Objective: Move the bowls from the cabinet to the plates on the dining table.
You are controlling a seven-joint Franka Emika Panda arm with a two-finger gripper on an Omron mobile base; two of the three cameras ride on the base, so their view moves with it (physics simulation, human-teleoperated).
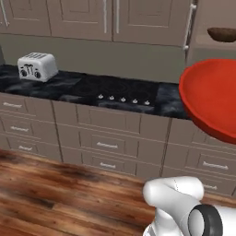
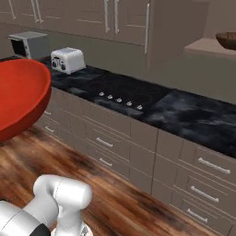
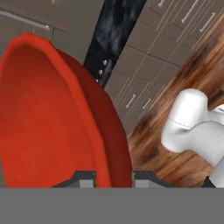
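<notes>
Gripper (image 3: 113, 183) clamped on rim of red bowl (image 3: 52, 118): finger tips sit one either side of bowl wall, one inside, one outside. Red bowl held in air, tilted, well off wood floor (image 1: 60, 193), in front of drawer units (image 1: 106, 138).
Landmark: black cooktop (image 2: 124, 90) on marble counter (image 2: 193, 117).
Brown bowl (image 1: 223, 34) on shelf of open cabinet (image 2: 207, 46), above and right of cooktop.
Toaster (image 1: 37, 67) on counter, left of cooktop; toaster oven (image 2: 28, 44) further left.
</notes>
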